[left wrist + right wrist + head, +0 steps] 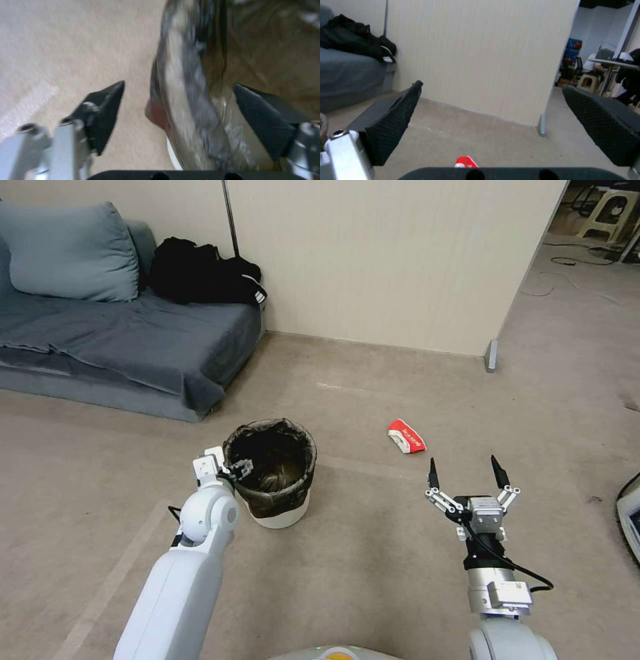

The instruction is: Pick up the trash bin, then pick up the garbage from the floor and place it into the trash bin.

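Left gripper point(178, 100), jaws wide, straddles the trash bin point(272, 473) rim at lower centre-left; deeper seating is advised before closure, while right gripper point(467, 473) waits spread, lower right.

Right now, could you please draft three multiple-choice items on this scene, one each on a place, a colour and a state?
1. Where is the left tool?
A. At the trash bin's rim
B. Over the sofa
C. Beside the wrapper

2. What colour is the wrapper on the floor?
A. Blue and yellow
B. Red and white
C. Green

3. How is the right tool?
A. Shut on the wrapper
B. Shut and empty
C. Open and empty

Answers:
1 A: the left wrist view shows one finger outside the trash bin and the other inside, straddling the lined rim.
2 B: the head view shows red with a white edge.
3 C: its fingers stand wide apart above bare carpet, short of the wrapper.
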`<state>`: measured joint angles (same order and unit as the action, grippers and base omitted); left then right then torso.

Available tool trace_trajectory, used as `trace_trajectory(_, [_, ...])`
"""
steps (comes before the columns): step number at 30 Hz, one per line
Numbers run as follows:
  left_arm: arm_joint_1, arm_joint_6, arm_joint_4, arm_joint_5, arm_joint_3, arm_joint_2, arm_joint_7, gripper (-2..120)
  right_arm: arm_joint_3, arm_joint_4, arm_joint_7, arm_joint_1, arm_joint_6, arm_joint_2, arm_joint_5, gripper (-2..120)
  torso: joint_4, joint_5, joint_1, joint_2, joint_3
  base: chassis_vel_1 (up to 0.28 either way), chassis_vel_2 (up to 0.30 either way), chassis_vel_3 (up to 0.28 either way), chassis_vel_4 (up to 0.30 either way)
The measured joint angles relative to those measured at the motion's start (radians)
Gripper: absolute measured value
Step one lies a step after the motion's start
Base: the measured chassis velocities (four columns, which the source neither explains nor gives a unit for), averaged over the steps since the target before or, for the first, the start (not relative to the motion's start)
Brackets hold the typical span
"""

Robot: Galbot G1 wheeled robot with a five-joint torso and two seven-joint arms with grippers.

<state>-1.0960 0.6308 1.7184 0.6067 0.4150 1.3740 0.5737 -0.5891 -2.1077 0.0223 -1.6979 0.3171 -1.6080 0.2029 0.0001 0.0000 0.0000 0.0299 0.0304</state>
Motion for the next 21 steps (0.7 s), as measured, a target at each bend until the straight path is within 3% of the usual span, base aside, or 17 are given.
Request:
trace_trajectory(2, [0.000,0.014,-0.016,0.026,0.002,0.007,0.002,69,0.001,0.004,0.000,-0.004,0.005,0.000,0.003,100,0.0001,0.0001,0.000,0.000,0.000,0.000,0.000,0.000,0.000])
trace_trajectory(4, [0.000,0.019,-0.018,0.033,0.003,0.007,0.002,68,0.001,0.005,0.000,-0.004,0.006,0.000,0.004,100,0.0000,0.0005,0.000,0.000,0.000,0.000,0.000,0.000,0.000])
trace_trajectory(5, [0.000,0.030,-0.024,0.055,0.006,0.011,0.009,60,0.002,0.006,0.000,-0.006,0.009,0.000,0.012,100,0.0004,0.0012,0.000,0.000,0.000,0.000,0.000,0.000,0.000])
trace_trajectory(9, [-0.003,0.036,-0.026,0.063,0.008,0.018,0.014,51,0.006,-0.001,0.012,-0.010,0.000,0.000,0.025,100,0.0004,0.0015,0.000,0.001,-0.001,0.000,0.000,0.000,0.000])
trace_trajectory(14, [-0.010,0.044,-0.022,0.069,0.008,0.027,0.029,27,-0.001,-0.029,0.026,-0.002,-0.031,0.000,0.053,100,0.0002,0.0005,0.000,0.001,0.000,0.000,0.000,0.000,0.000])
trace_trajectory(21, [-0.015,0.048,-0.017,0.080,0.008,0.034,0.049,5,-0.012,-0.045,0.033,0.017,-0.044,0.005,0.080,100,0.0002,0.0003,0.000,0.000,0.000,0.000,0.000,0.000,0.000])
